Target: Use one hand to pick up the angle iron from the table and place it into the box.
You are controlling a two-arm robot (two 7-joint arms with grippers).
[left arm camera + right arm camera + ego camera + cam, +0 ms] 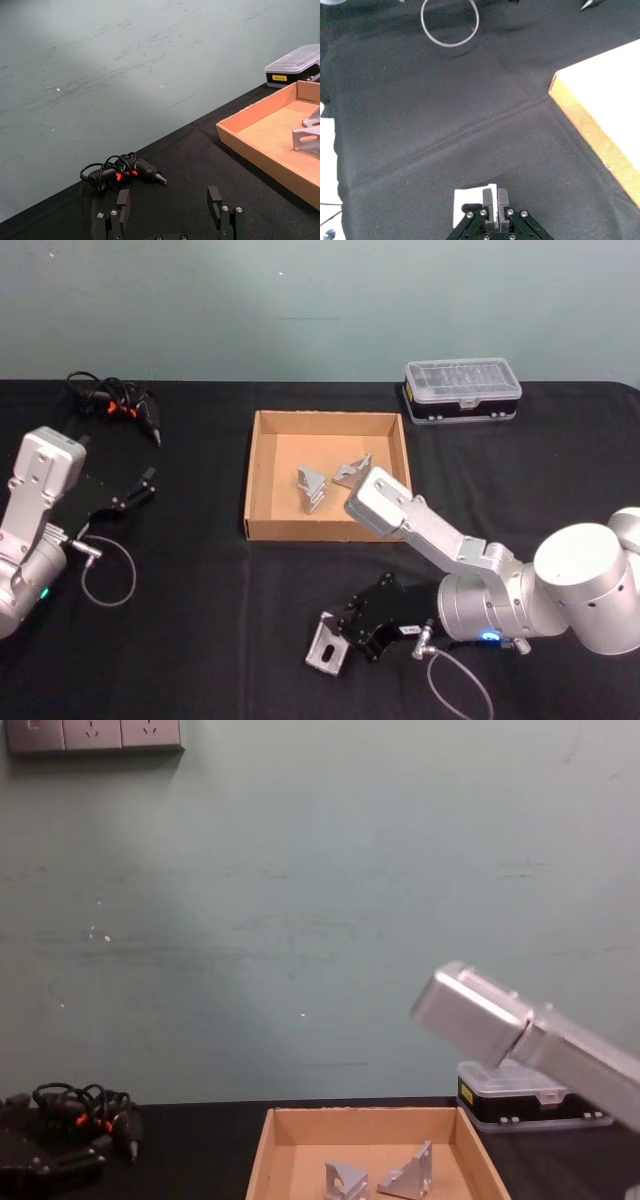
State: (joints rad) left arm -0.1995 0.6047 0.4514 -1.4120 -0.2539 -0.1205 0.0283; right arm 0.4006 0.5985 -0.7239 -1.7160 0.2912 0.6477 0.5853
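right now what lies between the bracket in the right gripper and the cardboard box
Only bare black table. The head view shows nothing between the bracket, pinched in the right gripper, and the near wall of the box.

right claw [495,193] clamped on the angle iron [469,204].

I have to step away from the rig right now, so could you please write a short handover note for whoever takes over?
Right end effector: shut on the angle iron, low at the table front, short of the box.
Left end effector: open, holding nothing, parked at the table's left side.
Done: the angle iron is gripped; two other angle irons already lie in the box.
Left: carry the gripped one over the box's near wall and release it inside.
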